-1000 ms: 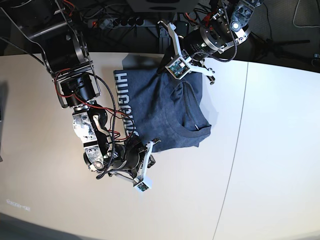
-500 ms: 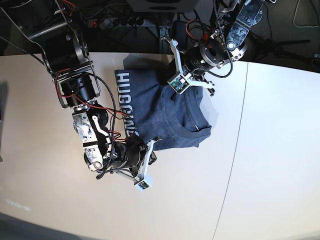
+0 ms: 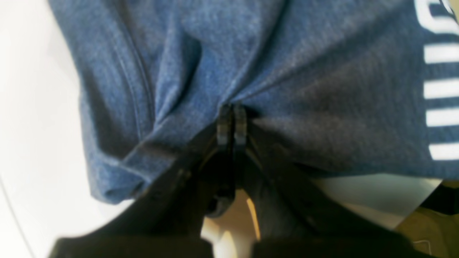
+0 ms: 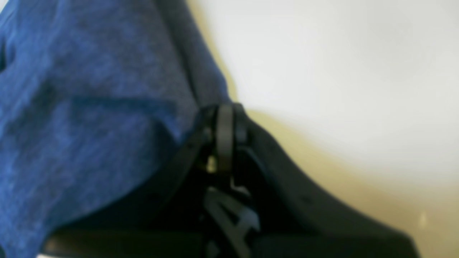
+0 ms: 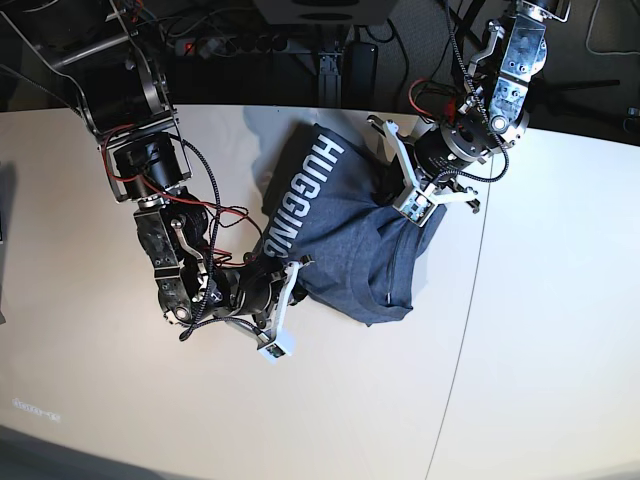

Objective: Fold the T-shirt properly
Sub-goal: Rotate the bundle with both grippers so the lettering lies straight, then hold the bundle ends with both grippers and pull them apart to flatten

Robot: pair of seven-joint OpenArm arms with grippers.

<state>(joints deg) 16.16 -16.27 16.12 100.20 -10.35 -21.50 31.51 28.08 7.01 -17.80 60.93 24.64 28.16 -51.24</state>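
Observation:
The blue-grey T-shirt (image 5: 340,230) is held up between my grippers over the white table (image 5: 530,340), with white letters "HUGGING" (image 5: 300,195) slanting along its left side and the neck edge low on the right. My left gripper (image 5: 390,200) is shut on a fold at the shirt's upper right; in the left wrist view its black fingers (image 3: 231,122) pinch the cloth (image 3: 287,64), which puckers around them. My right gripper (image 5: 296,280) is shut on the shirt's lower left edge. The blurred right wrist view shows its closed tips (image 4: 224,122) against blue fabric (image 4: 89,107).
A power strip and cables (image 5: 215,45) lie behind the table's far edge. A seam (image 5: 465,300) runs down the table right of the shirt. A dark object (image 5: 2,215) sits at the left edge. Bare tabletop spreads to the right and front.
Both arms have swung the shirt around: the lettering now slants toward the top centre, and the neck has dropped lower right. My left gripper moved right and down; my right gripper shifted slightly.

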